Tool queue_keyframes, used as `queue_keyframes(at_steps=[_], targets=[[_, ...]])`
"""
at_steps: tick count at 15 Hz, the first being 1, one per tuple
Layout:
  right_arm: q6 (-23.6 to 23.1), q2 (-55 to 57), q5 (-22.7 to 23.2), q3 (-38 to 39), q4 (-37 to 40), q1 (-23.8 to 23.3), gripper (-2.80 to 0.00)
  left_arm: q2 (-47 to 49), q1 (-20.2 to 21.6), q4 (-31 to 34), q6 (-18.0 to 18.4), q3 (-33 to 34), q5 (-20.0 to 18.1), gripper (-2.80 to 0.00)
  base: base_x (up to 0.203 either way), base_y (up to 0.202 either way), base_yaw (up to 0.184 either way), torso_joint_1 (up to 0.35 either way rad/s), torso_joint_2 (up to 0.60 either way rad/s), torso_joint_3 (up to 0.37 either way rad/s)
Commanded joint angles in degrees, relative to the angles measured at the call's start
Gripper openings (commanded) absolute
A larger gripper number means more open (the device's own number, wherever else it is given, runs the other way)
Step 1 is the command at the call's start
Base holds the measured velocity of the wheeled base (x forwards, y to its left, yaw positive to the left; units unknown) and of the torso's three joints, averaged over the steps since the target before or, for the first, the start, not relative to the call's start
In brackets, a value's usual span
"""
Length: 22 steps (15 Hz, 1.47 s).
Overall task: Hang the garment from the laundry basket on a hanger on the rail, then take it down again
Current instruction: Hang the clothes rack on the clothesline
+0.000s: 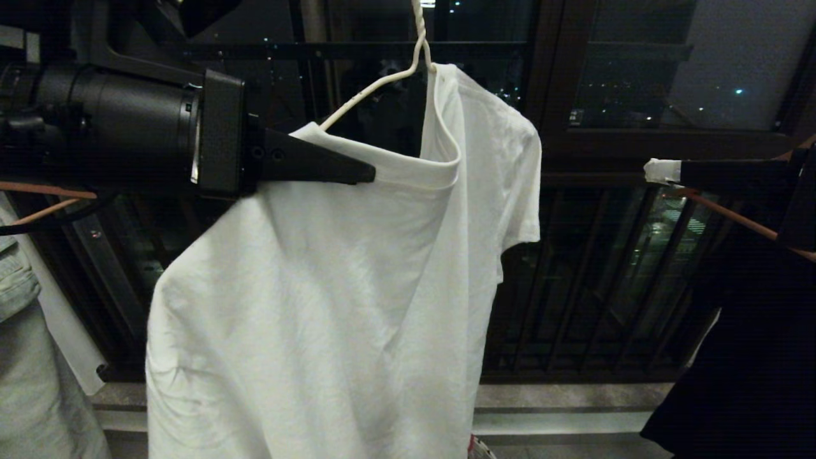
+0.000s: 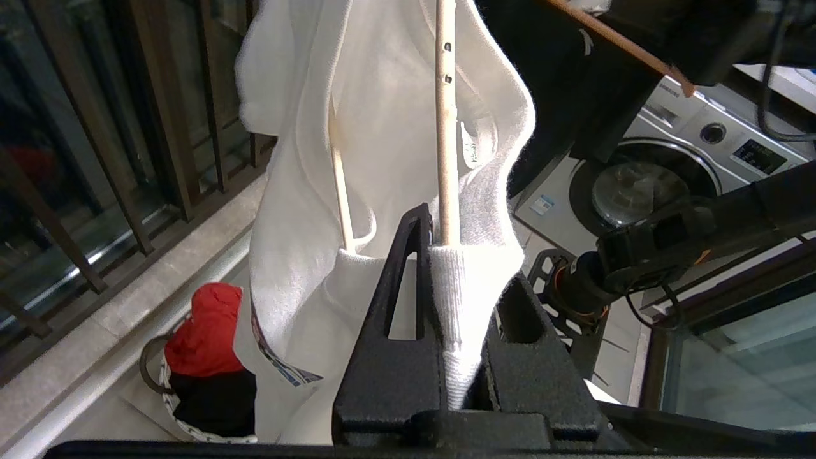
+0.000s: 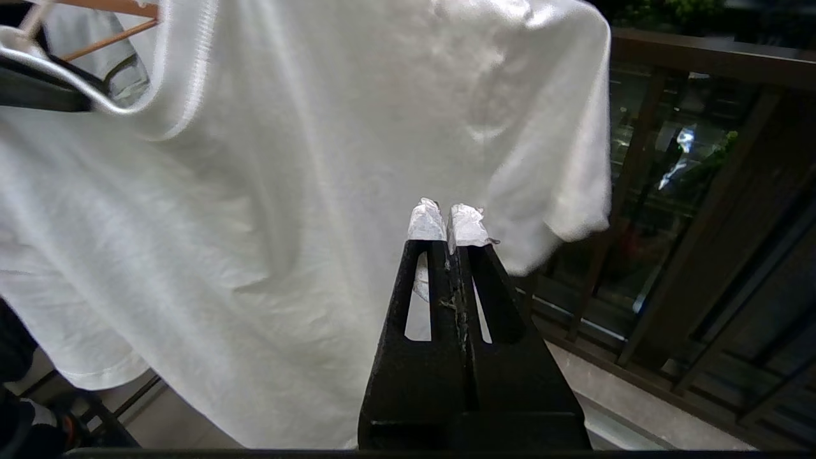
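While hanger-hung, garment [image 1: 306, 287] collar pinched, left gripper [image 1: 366, 173]

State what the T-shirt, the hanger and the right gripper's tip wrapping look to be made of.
T-shirt: soft matte knit, likely cotton; ribbed collar, loose folds.
Hanger: thin metal wire painted white; twisted neck.
Right gripper tip wrapping: crinkled whitish tape or film, uncertain which, over black, seemingly plastic fingers.
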Motion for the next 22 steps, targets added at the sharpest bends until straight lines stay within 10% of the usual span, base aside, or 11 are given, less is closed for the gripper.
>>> queue_keyframes(at_steps=[1, 9, 10, 19, 22], targets=[[0.03, 0.09, 0.18, 0.26, 0.08, 0.02, -2.80, 1.39, 0.01, 0.15, 0.01, -0.26, -0.14, -2.80, 0.000, 0.000, 0.000, 0.000, 0.00, 0.000], [-0.14, 0.00, 0.09, 0.52, -0.01, 0.02, -2.80, 2.48, 0.00, 0.15, 0.19, -0.35, 1.00, -2.80, 0.000, 0.000, 0.000, 0.000, 0.00, 0.000], [-0.11, -0.09, 0.15, 0.51, -0.01, 0.02, -2.80, 2.48, -0.39, 0.15, 0.20, -0.44, 1.53, 0.00, 0.000, 0.000, 0.000, 0.000, 0.00, 0.000], [-0.14, -1.40, 0.18, 0.35, 0.08, 0.02, -2.80, -2.36, -0.87, 0.37, -0.64, -0.35, 1.99, 0.00, 0.000, 0.000, 0.000, 0.000, 0.00, 0.000], [-0.14, -1.40, 0.18, 0.26, 0.08, 0.02, -2.80, -9.06, -0.84, 0.50, -7.49, 0.09, 3.34, 0.00, 0.000, 0.000, 0.000, 0.000, 0.00, 0.000]])
